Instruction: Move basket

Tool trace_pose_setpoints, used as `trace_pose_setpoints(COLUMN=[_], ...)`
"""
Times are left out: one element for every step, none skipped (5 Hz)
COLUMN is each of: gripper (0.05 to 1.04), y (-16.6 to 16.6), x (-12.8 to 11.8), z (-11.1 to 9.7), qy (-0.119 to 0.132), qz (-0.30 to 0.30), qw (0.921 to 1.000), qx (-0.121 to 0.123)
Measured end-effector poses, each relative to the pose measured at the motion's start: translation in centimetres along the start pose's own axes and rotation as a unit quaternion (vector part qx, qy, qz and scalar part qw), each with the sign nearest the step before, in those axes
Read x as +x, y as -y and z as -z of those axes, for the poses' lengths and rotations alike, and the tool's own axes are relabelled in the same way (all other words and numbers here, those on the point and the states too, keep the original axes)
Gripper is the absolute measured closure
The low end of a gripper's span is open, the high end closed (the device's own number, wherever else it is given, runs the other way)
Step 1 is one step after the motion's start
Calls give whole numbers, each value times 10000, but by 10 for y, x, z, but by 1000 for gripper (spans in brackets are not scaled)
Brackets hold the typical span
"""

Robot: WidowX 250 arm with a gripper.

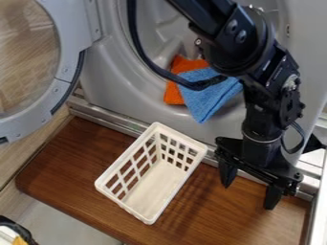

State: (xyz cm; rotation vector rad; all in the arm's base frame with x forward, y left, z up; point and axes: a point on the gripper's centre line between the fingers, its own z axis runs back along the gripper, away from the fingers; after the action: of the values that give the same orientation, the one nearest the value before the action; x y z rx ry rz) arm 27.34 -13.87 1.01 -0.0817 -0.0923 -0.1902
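A white plastic basket (158, 190) with lattice sides stands upright on the brown wooden board, its long side slanting from upper right to lower left, and nothing lies in it. To the right of the basket hangs my gripper (248, 191), pointing down over the right part of the board. Its two fingers are spread wide apart with nothing between them, and they do not touch the basket.
Behind the board is a grey machine drum opening (127, 91) with a blue cloth (209, 98) and an orange cloth (174, 93) over its lip. The round door (62, 81) hangs open at the left. A metal rail (115, 120) borders the board's back edge (80, 139).
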Motion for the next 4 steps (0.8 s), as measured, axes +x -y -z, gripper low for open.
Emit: trace_pose_setpoints(gripper=[84,84,84,84], y=[-2,-28,-69,-117], x=[-7,-17,-27,-39], z=[8,2,-23,-38], qy=[-157,-77,209,268], qz=[-6,-336,-742,-1057], qw=[9999,9994,9970,9938], qx=[36,-27,35,216])
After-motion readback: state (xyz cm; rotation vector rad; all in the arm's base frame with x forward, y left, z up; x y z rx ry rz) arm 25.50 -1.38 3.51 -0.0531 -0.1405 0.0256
